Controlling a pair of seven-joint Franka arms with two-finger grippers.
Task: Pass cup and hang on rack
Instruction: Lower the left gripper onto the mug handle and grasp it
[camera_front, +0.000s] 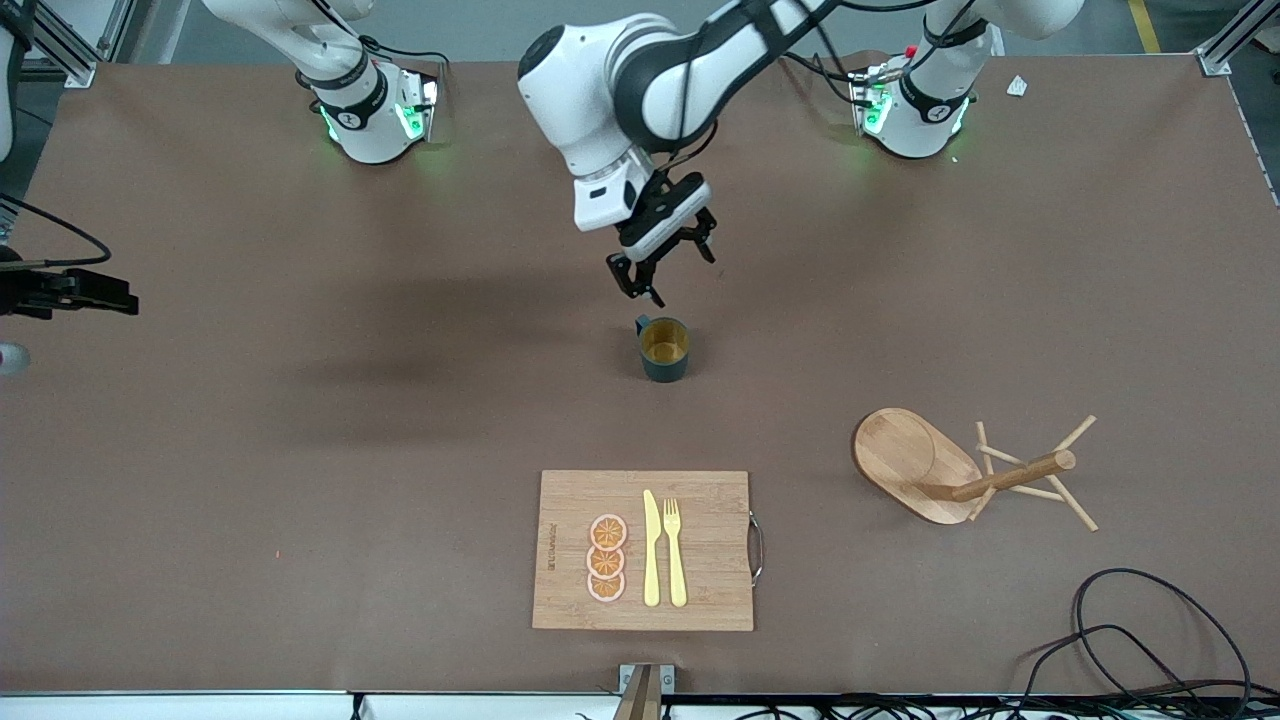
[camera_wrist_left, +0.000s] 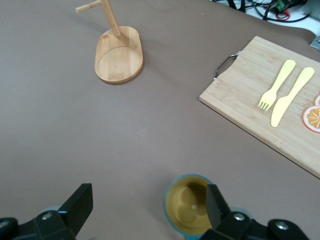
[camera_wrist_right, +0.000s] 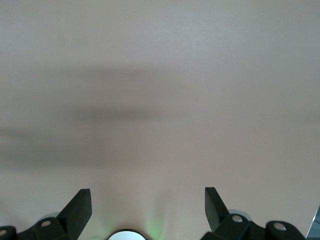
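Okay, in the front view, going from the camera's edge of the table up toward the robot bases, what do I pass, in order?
Cutting board → rack → cup → left gripper, open, hanging over the table just past the cup.

cup (camera_front: 664, 349): bare table all round | rack (camera_front: 960, 470): well apart | cutting board (camera_front: 643, 550): nearer camera, apart

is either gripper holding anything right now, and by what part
Nothing is held. The left gripper hangs open above the cup; the right gripper waits open over bare table.
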